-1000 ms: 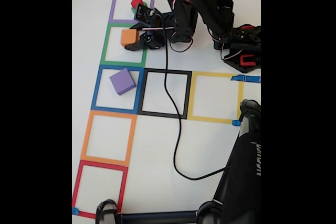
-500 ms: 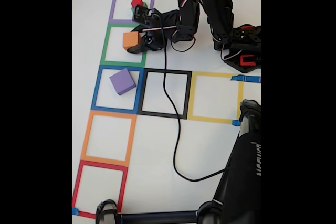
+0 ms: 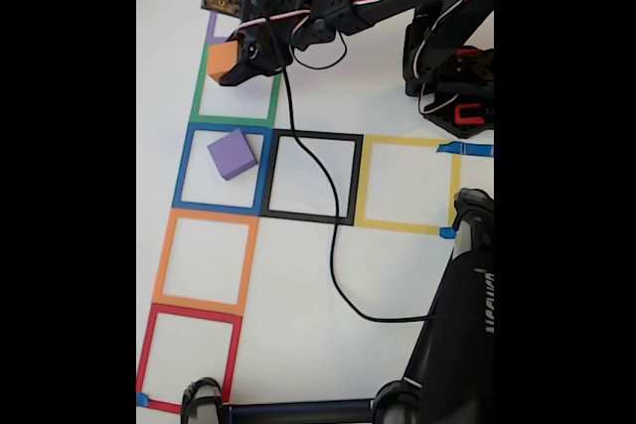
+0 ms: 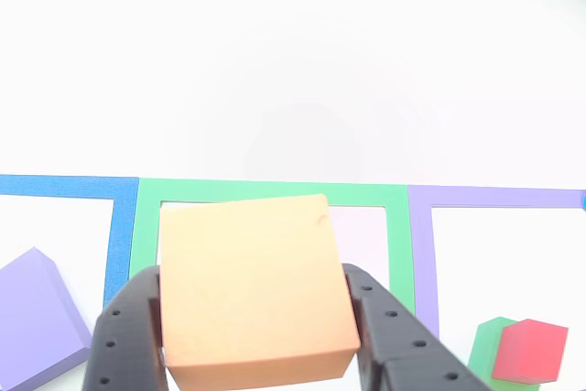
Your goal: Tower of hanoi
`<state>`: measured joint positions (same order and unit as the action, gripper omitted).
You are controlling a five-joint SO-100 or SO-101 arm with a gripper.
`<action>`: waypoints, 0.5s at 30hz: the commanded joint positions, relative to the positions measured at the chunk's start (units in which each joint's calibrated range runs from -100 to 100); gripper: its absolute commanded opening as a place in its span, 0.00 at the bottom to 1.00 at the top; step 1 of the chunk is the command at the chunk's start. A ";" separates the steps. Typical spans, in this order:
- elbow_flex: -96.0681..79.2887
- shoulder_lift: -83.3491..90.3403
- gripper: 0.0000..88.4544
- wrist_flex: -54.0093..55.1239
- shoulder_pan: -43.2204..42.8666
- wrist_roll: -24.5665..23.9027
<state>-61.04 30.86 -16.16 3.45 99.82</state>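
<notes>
Fixed view: the end effector (image 3: pixel 231 64), clamped on the orange block (image 3: pixel 222 63), has lifted it off the worktop (image 3: pixel 397 275) over the green tape square (image 3: pixel 235 86) since a second ago. The purple block (image 3: pixel 233 154) sits nearer, inside the blue tape square (image 3: pixel 223 170), probably the drop target.

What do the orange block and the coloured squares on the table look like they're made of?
The orange block looks like matte painted wood or foam: flat faces, soft edges, faintly uneven colour. The squares, such as the green square, look like flat matte tape stuck to the table, not raised.
</notes>
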 commanded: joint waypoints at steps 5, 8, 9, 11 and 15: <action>40.59 3.26 0.13 -46.83 0.29 0.18; 54.14 1.56 0.13 -58.57 -0.67 0.18; 57.86 1.16 0.13 -61.65 -1.15 0.18; 64.41 0.67 0.13 -67.16 -2.30 0.18; 72.50 1.56 0.13 -75.34 -5.75 0.18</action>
<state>2.26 31.03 -84.84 0.06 100.00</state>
